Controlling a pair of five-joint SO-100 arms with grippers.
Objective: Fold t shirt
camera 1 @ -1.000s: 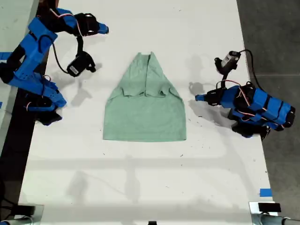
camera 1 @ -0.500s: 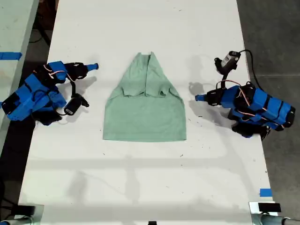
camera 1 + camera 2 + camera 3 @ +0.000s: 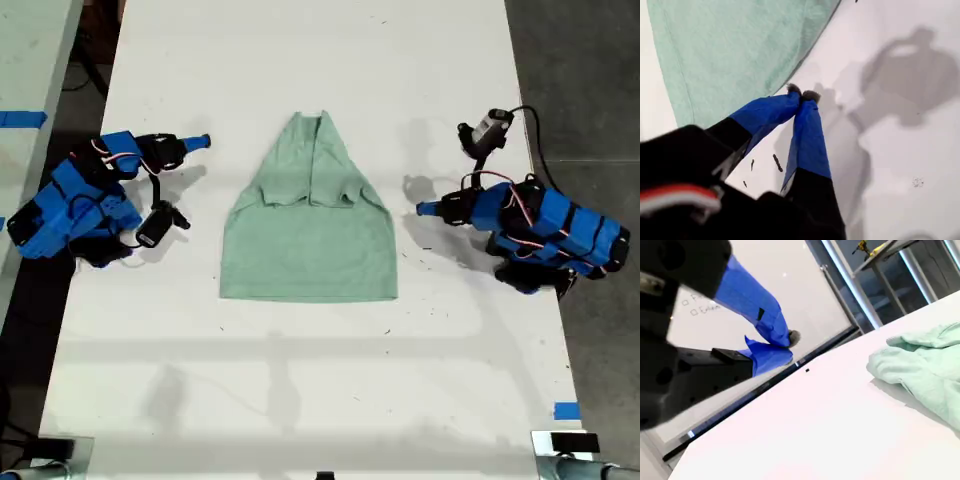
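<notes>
Mint-green cloth, the t shirt [image 3: 308,228], lies flat near the middle of the white table [image 3: 320,380], its sleeves folded inward so the top narrows to a point at the collar. What the folded sleeves cover cannot be seen.

My first gripper [image 3: 803,96] is on the arm at the exterior view's right [image 3: 428,209]. Its blue fingers [image 3: 765,112] meet at the tips with nothing between them, over bare table just beside the shirt's edge [image 3: 740,55]; they do not touch the cloth. Most of the shirt is cut off in the first wrist view.

My second gripper [image 3: 785,347] is on the arm at the exterior view's left [image 3: 198,142], apart from the shirt. Its blue fingertips [image 3: 771,322] lie close together and hold nothing. The second wrist view catches only a rumpled fold of the shirt [image 3: 920,367], with blurred metal legs behind. Both arms' bases are hard to make out.
</notes>
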